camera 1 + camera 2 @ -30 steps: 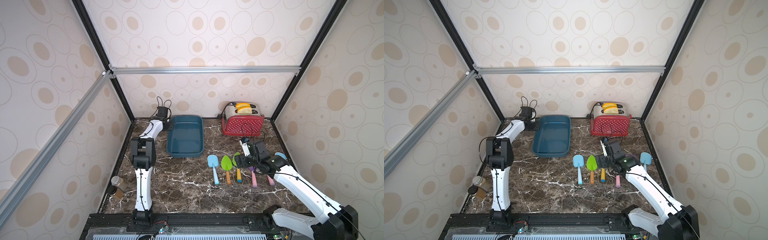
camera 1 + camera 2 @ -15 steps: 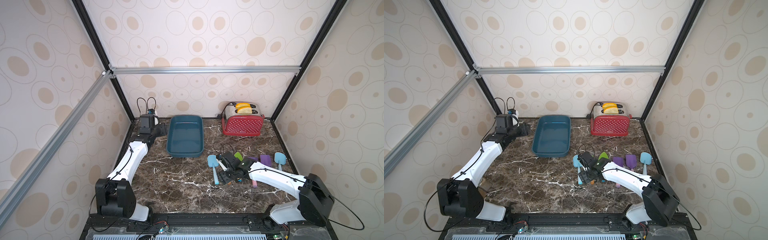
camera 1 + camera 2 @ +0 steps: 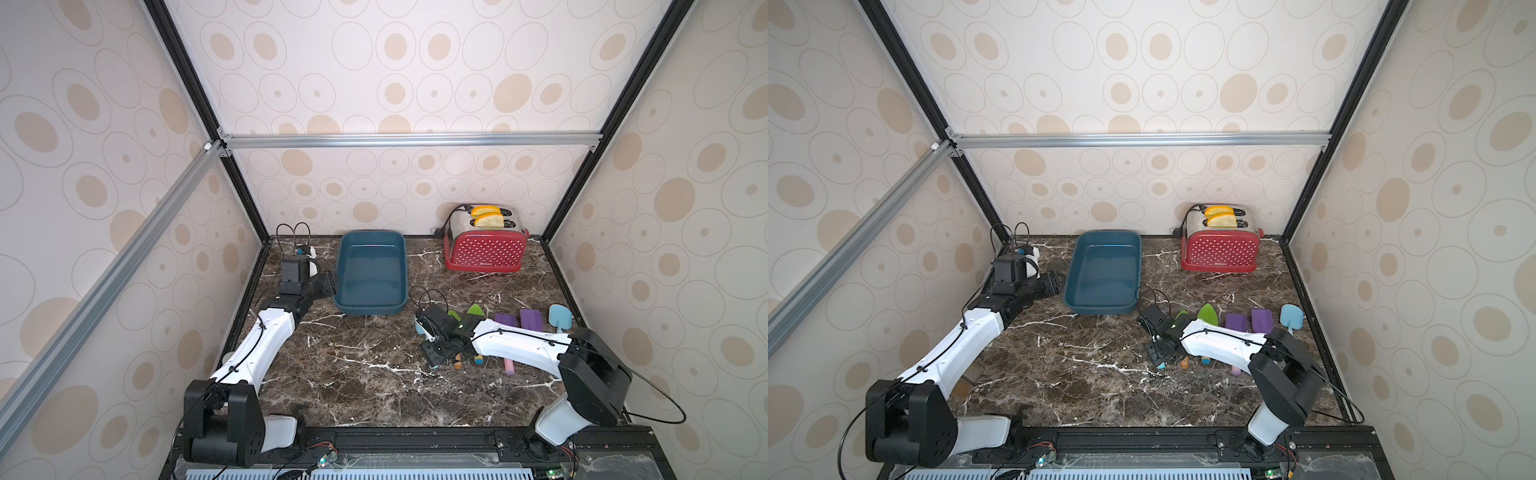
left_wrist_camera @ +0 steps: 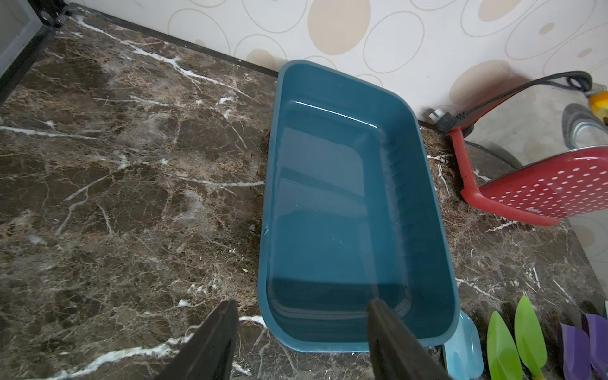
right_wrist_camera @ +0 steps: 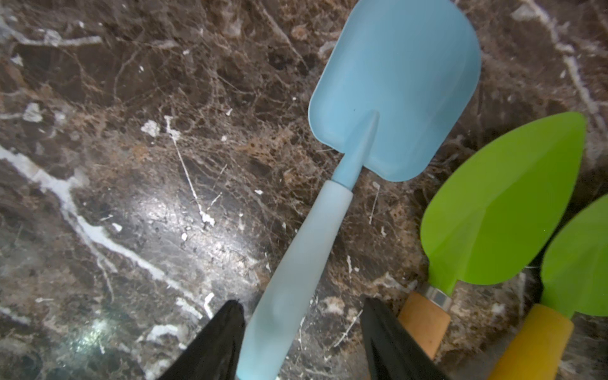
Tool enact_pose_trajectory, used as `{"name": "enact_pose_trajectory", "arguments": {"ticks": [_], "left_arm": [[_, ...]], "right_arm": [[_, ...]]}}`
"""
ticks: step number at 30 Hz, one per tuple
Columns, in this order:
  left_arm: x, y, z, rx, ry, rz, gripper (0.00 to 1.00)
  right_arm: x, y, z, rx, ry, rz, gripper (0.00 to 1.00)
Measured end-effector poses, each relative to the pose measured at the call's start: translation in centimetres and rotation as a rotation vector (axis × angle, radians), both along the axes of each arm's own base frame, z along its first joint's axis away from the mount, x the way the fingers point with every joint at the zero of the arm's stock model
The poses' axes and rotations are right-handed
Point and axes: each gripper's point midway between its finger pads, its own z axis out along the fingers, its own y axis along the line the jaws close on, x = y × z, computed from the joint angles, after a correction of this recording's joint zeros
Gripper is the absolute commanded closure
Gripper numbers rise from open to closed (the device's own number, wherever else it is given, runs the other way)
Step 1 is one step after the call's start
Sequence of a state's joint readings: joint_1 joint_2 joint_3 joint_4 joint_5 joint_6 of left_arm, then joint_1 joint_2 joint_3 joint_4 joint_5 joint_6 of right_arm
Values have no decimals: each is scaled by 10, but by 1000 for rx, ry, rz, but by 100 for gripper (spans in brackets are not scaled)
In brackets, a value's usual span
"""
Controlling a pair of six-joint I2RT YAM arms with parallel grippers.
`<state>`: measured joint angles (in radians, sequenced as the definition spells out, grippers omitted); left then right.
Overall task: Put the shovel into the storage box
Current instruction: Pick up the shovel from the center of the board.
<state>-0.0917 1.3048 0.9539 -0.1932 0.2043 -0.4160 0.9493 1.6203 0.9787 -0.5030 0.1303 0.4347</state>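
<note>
The light blue shovel (image 5: 394,82) lies on the marble at the left end of a row of shovels. My right gripper (image 5: 302,304) is open and straddles its pale handle (image 5: 296,273): one finger touches it, the other stands apart. In both top views the right gripper (image 3: 436,353) (image 3: 1158,353) covers most of this shovel. The teal storage box (image 3: 370,308) (image 3: 1100,308) stands empty at the back. My left gripper (image 3: 330,282) (image 4: 302,303) is open at the box's left wall near its front corner, and the box (image 4: 329,214) rim shows between its fingers.
Right of the straddled shovel lie two green shovels (image 3: 476,311), two purple ones (image 3: 506,321) and another light blue one (image 3: 561,316). A red dotted toaster (image 3: 484,251) with toast stands at the back right. A green blade (image 5: 493,214) lies just beside my right gripper.
The right arm swung left from the purple shovels to the leftmost blue one and its jaws narrowed round the handle. The left arm rose beside the box and its jaws widened.
</note>
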Motion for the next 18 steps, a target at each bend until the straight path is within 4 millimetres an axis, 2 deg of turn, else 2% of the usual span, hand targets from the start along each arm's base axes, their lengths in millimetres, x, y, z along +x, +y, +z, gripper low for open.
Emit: {"name": "enact_pose_trajectory", "arguments": {"ticks": [6,11,18], "left_arm": [[0,0,3,-1,-11,0,33],[-1,0,4,-2,-15,0,33],[-3,0,5,-8,-23,0,32]], "right_arm": [[0,2,-13,-14,18,-14,44],[2,5,-13,0,12,-26,55],[-2,0,-26,-9,24,-40,55]]}}
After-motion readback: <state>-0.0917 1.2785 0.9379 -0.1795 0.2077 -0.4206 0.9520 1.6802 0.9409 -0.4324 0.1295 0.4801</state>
